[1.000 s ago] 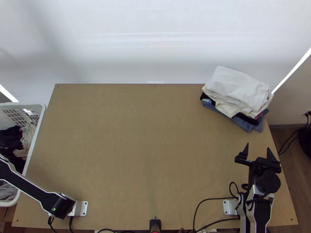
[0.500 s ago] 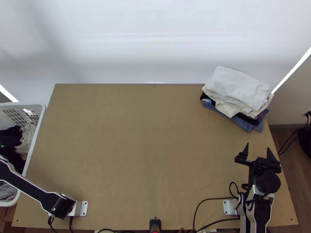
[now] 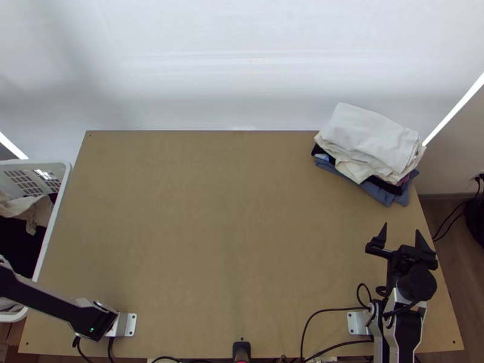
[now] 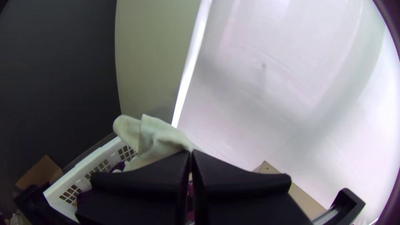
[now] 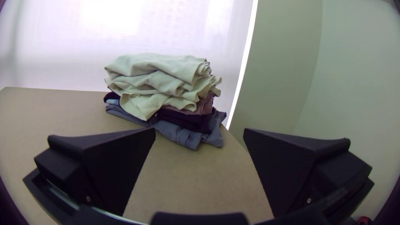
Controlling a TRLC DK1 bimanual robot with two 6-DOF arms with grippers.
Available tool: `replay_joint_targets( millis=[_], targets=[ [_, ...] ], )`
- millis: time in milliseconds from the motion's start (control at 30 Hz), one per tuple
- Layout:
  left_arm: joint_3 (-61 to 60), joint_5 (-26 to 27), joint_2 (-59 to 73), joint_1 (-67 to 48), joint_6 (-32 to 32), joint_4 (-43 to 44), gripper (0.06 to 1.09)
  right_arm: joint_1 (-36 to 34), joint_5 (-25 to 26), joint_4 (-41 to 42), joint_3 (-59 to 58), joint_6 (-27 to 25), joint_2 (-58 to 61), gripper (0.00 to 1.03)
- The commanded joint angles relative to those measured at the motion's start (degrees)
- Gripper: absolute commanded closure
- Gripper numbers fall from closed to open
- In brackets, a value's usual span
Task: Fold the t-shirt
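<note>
My left end effector (image 4: 191, 152) is pinched together on the cream cloth (image 4: 156, 137), all bunched up at the white basket (image 3: 55, 212), beside the left edge of the surface (image 3: 212, 242). My right end effector (image 3: 401, 227) is wide apart over the near right part of the surface. The surface is flat and light brown. On its far right corner sits a pile of folded clothes (image 3: 372, 139), white on top and blue at the bottom. Behind the surface is a big white screen (image 3: 242, 72). Wood floor (image 3: 451, 266) lies to its right.
</note>
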Motion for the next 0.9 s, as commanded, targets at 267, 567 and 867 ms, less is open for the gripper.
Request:
replay_joint_targets(
  millis=[267,567,867],
  targets=[
    [-0.6,1.13,-19.81,-12.92,-7.03,-3.23,1.05,-0.47,0.1,0.31,-0.54,-0.6,-0.21,0.04],
    [-0.69,-4.32,-31.15,-32.69,-10.1,-4.46,1.05,-0.47,0.1,0.31,-0.54,-0.6,-0.21,0.04],
    [-8.6,-31.22,-36.42,-75.93,-8.43,-6.92,1.05,-0.47,0.1,0.31,-0.54,-0.6,-0.21,0.04]
  ],
)
